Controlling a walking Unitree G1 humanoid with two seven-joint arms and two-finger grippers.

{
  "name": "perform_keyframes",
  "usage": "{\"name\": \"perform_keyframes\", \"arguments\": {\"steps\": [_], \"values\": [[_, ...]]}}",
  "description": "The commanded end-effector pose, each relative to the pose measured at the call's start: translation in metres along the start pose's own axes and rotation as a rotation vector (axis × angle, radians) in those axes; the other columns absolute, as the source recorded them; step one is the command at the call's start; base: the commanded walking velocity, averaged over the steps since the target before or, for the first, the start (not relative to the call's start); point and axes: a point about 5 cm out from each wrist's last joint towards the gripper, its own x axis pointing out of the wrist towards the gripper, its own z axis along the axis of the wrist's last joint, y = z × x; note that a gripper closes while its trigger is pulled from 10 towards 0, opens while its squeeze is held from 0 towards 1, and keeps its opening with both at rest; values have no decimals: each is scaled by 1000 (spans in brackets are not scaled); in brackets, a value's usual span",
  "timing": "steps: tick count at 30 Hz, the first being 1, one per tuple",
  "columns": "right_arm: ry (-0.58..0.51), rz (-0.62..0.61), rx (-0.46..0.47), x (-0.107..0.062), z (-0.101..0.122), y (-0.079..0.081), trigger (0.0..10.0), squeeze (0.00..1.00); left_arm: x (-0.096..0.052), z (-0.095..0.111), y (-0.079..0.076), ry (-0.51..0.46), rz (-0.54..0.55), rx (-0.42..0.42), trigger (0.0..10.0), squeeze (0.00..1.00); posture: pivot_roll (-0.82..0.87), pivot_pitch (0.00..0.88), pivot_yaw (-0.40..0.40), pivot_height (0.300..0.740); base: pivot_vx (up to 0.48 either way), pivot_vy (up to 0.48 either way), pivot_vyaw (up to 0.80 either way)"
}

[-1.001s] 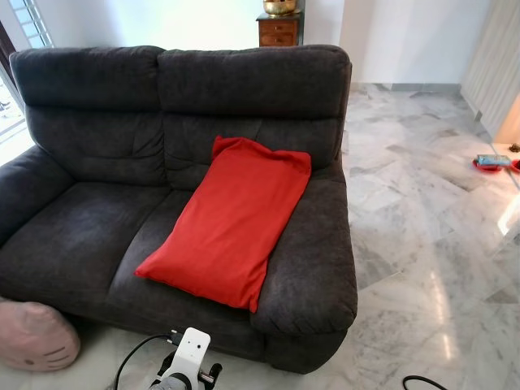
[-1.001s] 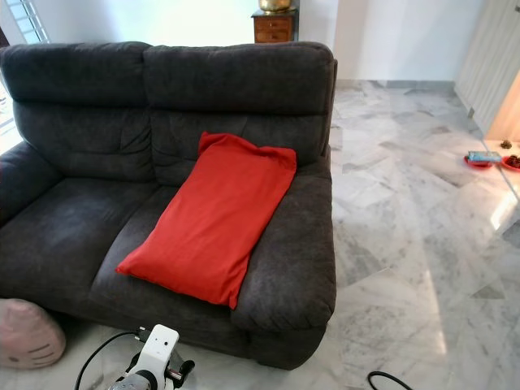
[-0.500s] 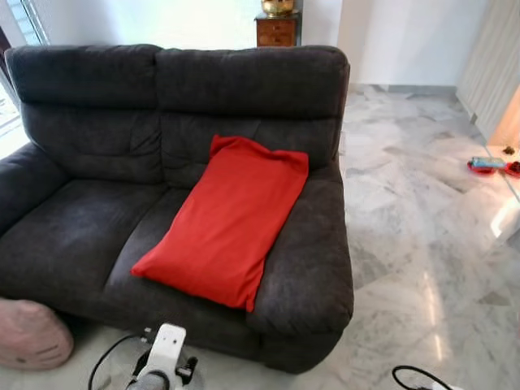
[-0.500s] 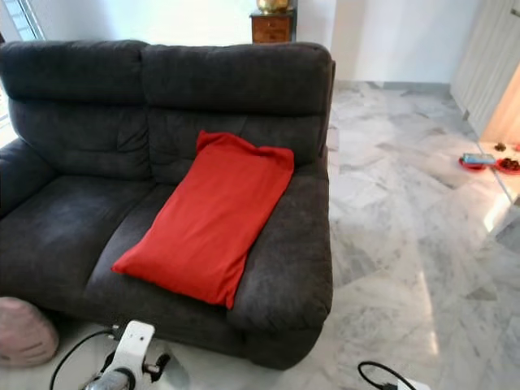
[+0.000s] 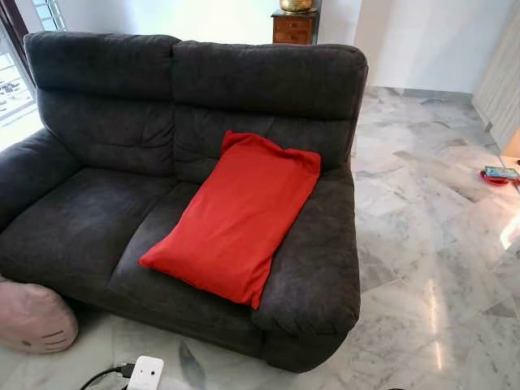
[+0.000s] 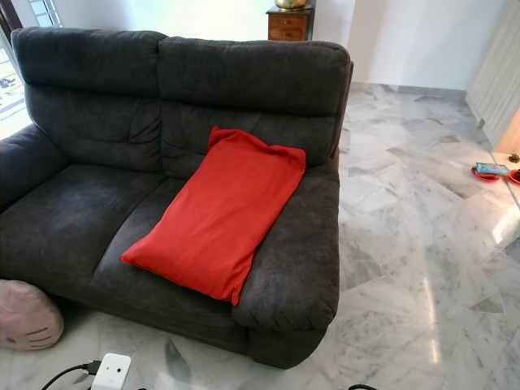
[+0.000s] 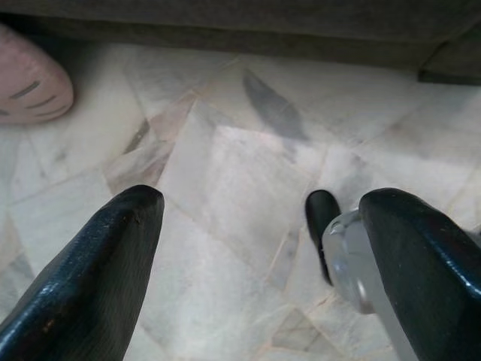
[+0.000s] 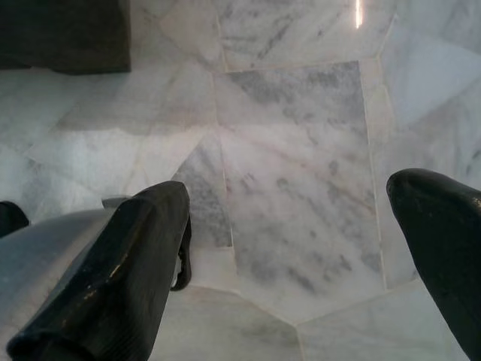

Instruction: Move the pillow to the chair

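A red pillow (image 5: 236, 218) lies slanted on the right seat of a dark grey two-seat sofa (image 5: 89, 219), its top corner leaning on the backrest and its right edge against the sofa's right armrest (image 5: 313, 260). My left gripper (image 7: 259, 263) hangs low over the marble floor with its fingers wide apart and nothing between them. My right gripper (image 8: 301, 256) also hangs open over bare floor. The white top of my left arm (image 5: 145, 374) peeks in at the bottom edge, in front of the sofa.
A pink plush cushion (image 5: 32, 318) lies on the floor by the sofa's left front corner. Marble floor (image 5: 439, 244) stretches out to the right of the sofa. A wooden cabinet (image 5: 294, 26) stands behind it. Small items on a red dish (image 5: 497, 174) sit at far right.
The whole picture has shifted: the camera has moved, and the sofa now sits slightly higher and more to the right. My left arm has dropped toward the bottom edge. The pillow has not moved.
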Motion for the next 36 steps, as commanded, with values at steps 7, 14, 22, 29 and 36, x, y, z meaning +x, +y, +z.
{"name": "perform_keyframes", "arguments": {"steps": [7,14,22,29,36], "values": [[-3,-18,5,-1,1,-14,10000,0,-4,-12,8,35,14,0,10000,0,-32,0,17,740,0,0,0],[-7,-16,-9,-1,1,-12,10000,0,-8,-24,4,69,13,-40,10000,0,-9,0,-9,740,0,0,0],[-18,-11,16,2,8,3,10000,0,-11,-34,4,102,11,-38,10000,0,-23,11,-5,740,0,0,0],[-37,5,1,4,16,6,10000,0,-8,-26,1,83,5,-39,10000,0,-22,30,-6,740,0,0,0],[-35,-8,13,4,18,0,10000,0,-6,-22,-2,80,3,-49,10000,0,-24,43,-10,740,0,44,0]]}}
